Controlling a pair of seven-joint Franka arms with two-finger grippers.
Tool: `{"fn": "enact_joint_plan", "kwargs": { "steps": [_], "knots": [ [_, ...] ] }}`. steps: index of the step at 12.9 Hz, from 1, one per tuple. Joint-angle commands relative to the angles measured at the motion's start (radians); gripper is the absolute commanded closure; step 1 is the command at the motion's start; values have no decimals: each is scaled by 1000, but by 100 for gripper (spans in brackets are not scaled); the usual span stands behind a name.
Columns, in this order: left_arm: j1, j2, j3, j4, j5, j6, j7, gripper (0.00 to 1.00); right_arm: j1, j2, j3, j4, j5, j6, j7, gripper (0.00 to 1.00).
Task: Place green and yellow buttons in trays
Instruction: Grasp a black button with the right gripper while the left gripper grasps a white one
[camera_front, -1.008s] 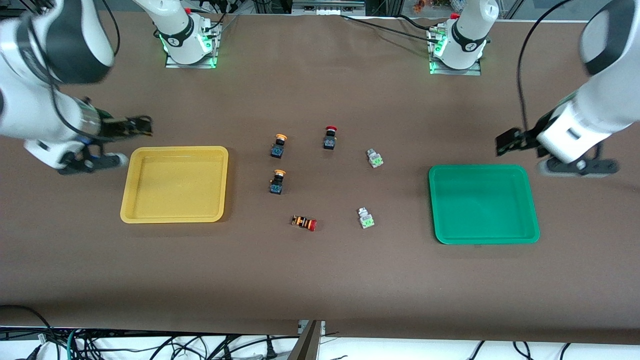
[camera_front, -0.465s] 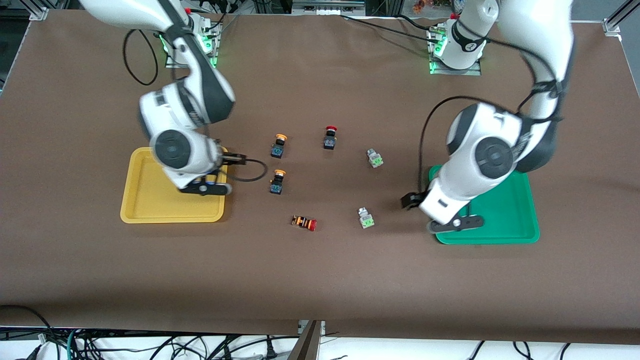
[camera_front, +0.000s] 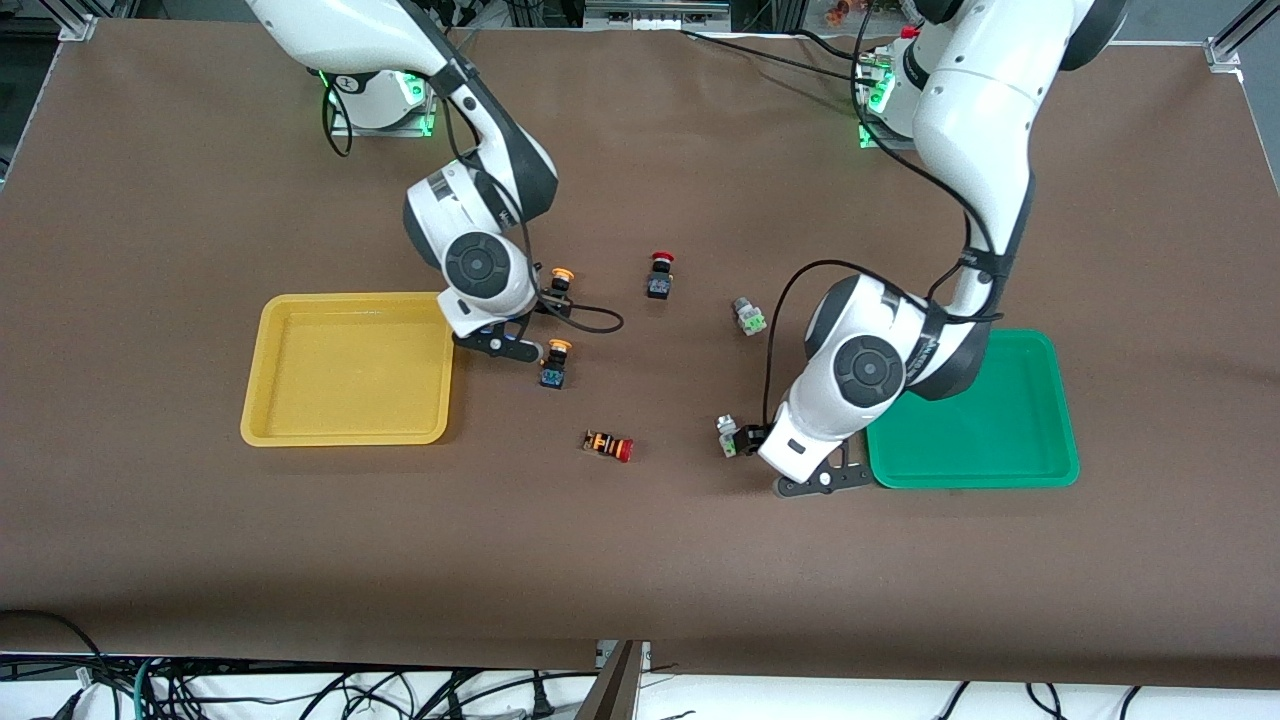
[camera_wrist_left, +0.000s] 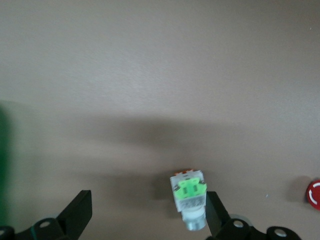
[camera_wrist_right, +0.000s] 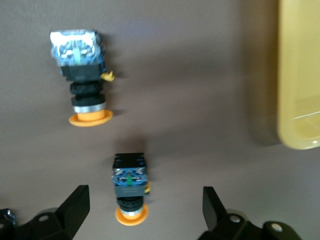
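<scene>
My left hand (camera_wrist_left: 145, 220) is spread wide over the nearer green button (camera_wrist_left: 189, 192), which sits off-centre, hard by one finger (camera_wrist_left: 220, 220), its long axis lying along the fingers, so I'd shift sideways. My right hand (camera_wrist_right: 142, 217), also wide, straddles the nearer yellow button (camera_wrist_right: 130, 187), close to the yellow tray (camera_front: 345, 368). Green tray (camera_front: 1000, 440) is empty; nothing's placed yet.

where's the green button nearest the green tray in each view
Front view: green button lies on the table, beside the green tray, right at the left gripper.
Left wrist view: low in the picture, between the open fingers, close to one of them.
Right wrist view: not in it.
Shared landmark: the green tray, a green blur at the left wrist picture's edge.
</scene>
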Motion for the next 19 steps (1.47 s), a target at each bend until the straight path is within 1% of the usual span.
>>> {"fn": "enact_joint_plan", "kwargs": {
  "steps": [1,2,3,6,7,8,9,10,12,13,14,15,16,17,18,19],
  "knots": [
    [-50,64,19,45,-13,48,-23,0,25,4,-2,-64,19,106,44,0],
    [-85,80,30,43,-10,72,-23,0,30,13,-2,-67,19,117,44,0],
    [-98,94,42,43,-3,79,-23,0,36,19,-2,-67,20,132,46,0],
    [-104,111,42,34,68,81,-14,0,43,42,-2,-70,19,158,44,0],
    [-104,114,41,34,104,84,-9,30,43,43,-2,-72,19,158,44,2],
    [-95,111,41,34,132,84,-9,63,43,43,-2,-77,19,160,43,9],
    [-95,108,41,34,134,83,-11,89,43,44,-2,-80,19,166,41,19],
    [-97,108,41,36,131,83,-12,100,43,44,-2,-87,19,174,40,32],
    [-97,95,41,42,137,76,-14,100,43,47,-2,-89,19,177,40,59],
    [-91,71,41,36,137,64,-11,100,43,47,-2,-89,19,177,40,68],
    [-83,47,41,40,137,11,6,100,43,47,-2,-89,19,177,38,76],
    [-68,8,42,45,131,-62,38,100,43,47,-2,-87,19,175,38,82],
    [-33,-30,35,45,125,-130,96,100,42,37,-2,-80,17,163,23,85],
    [-5,-71,33,40,125,-198,168,100,39,8,-8,-72,17,142,8,85],
    [24,-96,34,34,126,-274,266,100,34,-22,-25,-60,14,88,-40,85],
    [63,-102,35,31,131,-355,398,100,33,-52,-78,-46,14,15,-119,85]
  ]
}}
